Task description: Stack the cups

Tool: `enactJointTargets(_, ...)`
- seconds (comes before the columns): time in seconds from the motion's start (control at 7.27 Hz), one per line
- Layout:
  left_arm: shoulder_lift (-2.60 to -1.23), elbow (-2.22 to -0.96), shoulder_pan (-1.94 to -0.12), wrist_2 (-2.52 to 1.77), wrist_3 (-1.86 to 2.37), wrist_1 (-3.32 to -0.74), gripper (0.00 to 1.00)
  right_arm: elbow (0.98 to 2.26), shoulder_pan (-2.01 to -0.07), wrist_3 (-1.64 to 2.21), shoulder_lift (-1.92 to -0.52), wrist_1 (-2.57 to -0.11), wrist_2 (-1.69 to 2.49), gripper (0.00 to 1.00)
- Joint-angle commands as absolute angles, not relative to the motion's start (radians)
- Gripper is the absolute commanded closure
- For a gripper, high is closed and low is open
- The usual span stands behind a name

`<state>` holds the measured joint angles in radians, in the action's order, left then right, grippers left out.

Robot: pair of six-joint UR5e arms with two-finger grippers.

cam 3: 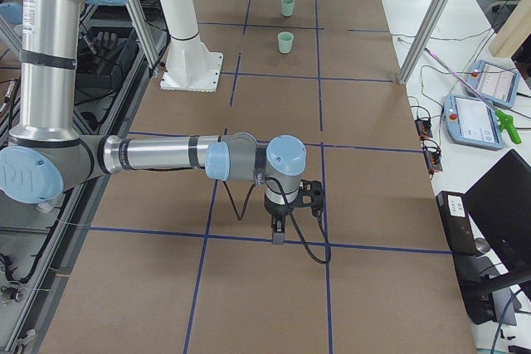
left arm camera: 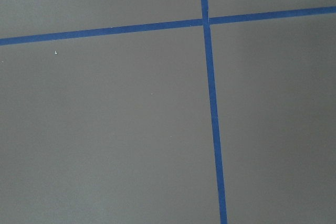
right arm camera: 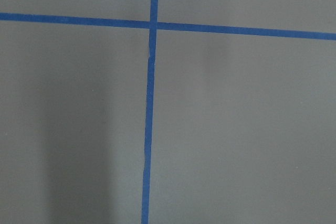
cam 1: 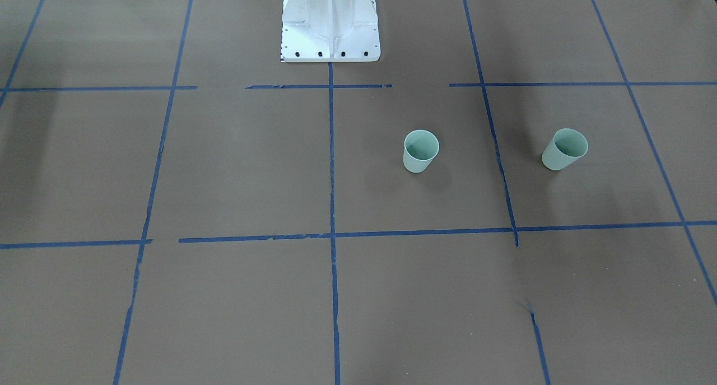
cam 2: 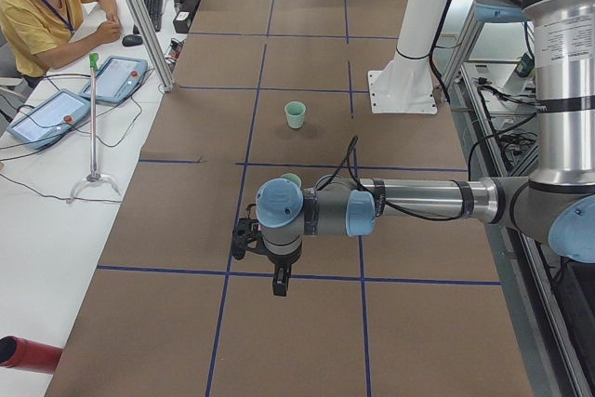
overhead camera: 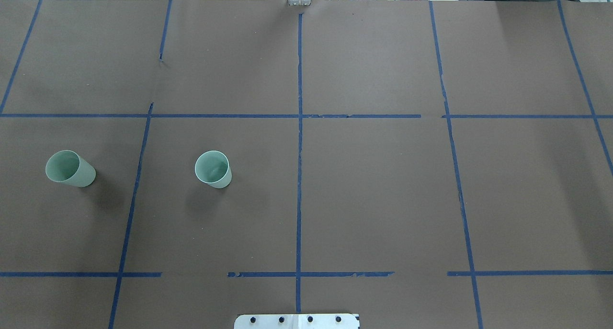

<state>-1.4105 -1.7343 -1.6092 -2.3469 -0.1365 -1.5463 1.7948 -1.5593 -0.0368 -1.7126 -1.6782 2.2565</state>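
Observation:
Two pale mint-green cups stand upright and apart on the brown table, both on the robot's left half. One cup (overhead camera: 213,169) (cam 1: 420,149) (cam 2: 295,114) (cam 3: 285,42) is near the middle line. The other cup (overhead camera: 69,168) (cam 1: 564,148) (cam 3: 287,6) is further left, and in the exterior left view (cam 2: 292,178) the arm partly hides it. My left gripper (cam 2: 279,281) shows only in the exterior left view, apart from the cups. My right gripper (cam 3: 278,234) shows only in the exterior right view, far from both cups. I cannot tell whether either is open or shut.
Blue tape lines (overhead camera: 299,128) divide the table into squares. A white post on a bolted plate stands at the table's edge. An operator (cam 2: 46,6) sits beside tablets (cam 2: 116,76) at a side desk. Both wrist views show only bare table (left arm camera: 105,129) (right arm camera: 236,129) and tape.

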Motion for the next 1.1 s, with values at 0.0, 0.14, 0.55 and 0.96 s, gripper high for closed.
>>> enactJointTargets(0.0,-1.411,-1.738,-1.608,-2.349,-0.137,-1.546,0.00,1.795,-1.559,-0.037,-1.712,-1.678,2.256,0.00)
enactJointTargets(0.14,-1.413,-1.732,-1.606,-2.349,-0.143,-1.551,0.00,1.795,-1.559,-0.037,-1.712,-1.678,2.256,0.00)
enactJointTargets(0.55,-1.416,-1.730,-1.597,-2.464,-0.039,-1.811,0.00,1.795,-1.559,-0.037,-1.712,-1.678,2.256,0.00)
enactJointTargets(0.96,-1.448,-1.769,-1.335,-2.345,0.458,-1.955,0.00,1.795,-1.559,-0.037,-1.712,-1.678,2.256,0.00)
